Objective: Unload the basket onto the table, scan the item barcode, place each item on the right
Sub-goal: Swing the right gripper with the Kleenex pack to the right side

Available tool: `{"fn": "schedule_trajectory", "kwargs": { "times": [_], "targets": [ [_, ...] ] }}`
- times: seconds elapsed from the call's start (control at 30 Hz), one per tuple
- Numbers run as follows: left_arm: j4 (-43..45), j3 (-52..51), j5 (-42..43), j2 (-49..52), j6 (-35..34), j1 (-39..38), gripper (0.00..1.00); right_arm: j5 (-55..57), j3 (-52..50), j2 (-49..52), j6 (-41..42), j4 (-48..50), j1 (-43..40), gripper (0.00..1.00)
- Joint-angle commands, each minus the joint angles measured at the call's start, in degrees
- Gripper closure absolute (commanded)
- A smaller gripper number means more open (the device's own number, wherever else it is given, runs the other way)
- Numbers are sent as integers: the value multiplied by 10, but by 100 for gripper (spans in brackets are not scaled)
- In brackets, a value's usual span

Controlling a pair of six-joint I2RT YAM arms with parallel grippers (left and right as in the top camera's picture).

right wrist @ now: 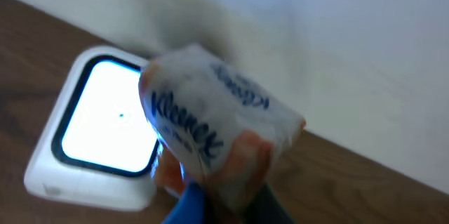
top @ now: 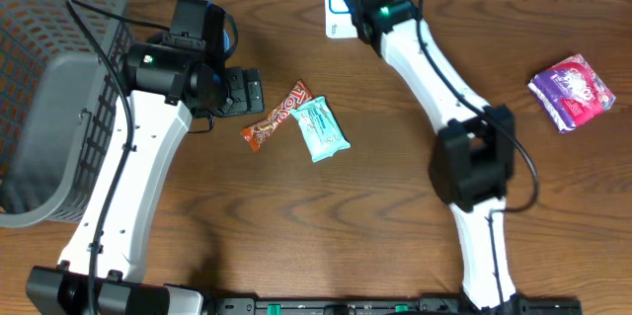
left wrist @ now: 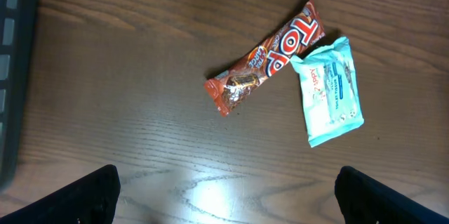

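Scanning is the step in hand, and we've got the tissue pack (right wrist: 217, 122) up at the far edge of the table (top: 296, 226). It's pinched in the right gripper (right wrist: 228, 208), whose jaws are closed tight on its lower end. The pack hangs just above the scanner (right wrist: 105, 119), over the far right corner of its lit window, tilted, with the brand lettering facing our wrist camera. We can't see a barcode from here, and the pack looks blurred.

To do this well, we'd want the coded face turned flat toward that bright window. We'd also bring the pack over the middle of the glass, not its corner, and hold it steady there. The wrapper looks soft and crinkly, so a crease across the code could spoil the read.

Over near the middle of the table, the left gripper (left wrist: 228, 203) hovers with its jaws spread wide and nothing in them. Below it lie a candy bar (left wrist: 270, 55) and a teal packet (left wrist: 328, 90), touching at one end. A purple packet (top: 571, 91) sits near the right edge and a basket (top: 59, 88) at the left.
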Motion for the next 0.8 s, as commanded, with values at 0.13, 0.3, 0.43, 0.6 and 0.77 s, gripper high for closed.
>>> {"fn": "schedule_trajectory", "kwargs": {
  "times": [0.13, 0.3, 0.43, 0.6, 0.77],
  "targets": [
    [-2, -3, -5, 1, -3, 2, 2, -41, 100, 51, 17, -44, 2, 99],
    [-2, -3, -5, 1, -3, 2, 2, -43, 99, 52, 17, -51, 3, 99],
    [-2, -3, -5, 1, -3, 2, 2, -44, 99, 52, 22, -56, 3, 99],
    [-2, -3, -5, 1, -3, 2, 2, 21, 101, 42, 88, -72, -11, 99],
    [-2, -3, -5, 1, -3, 2, 2, 93, 101, 21, 114, -126, -51, 99]
  ]
}}
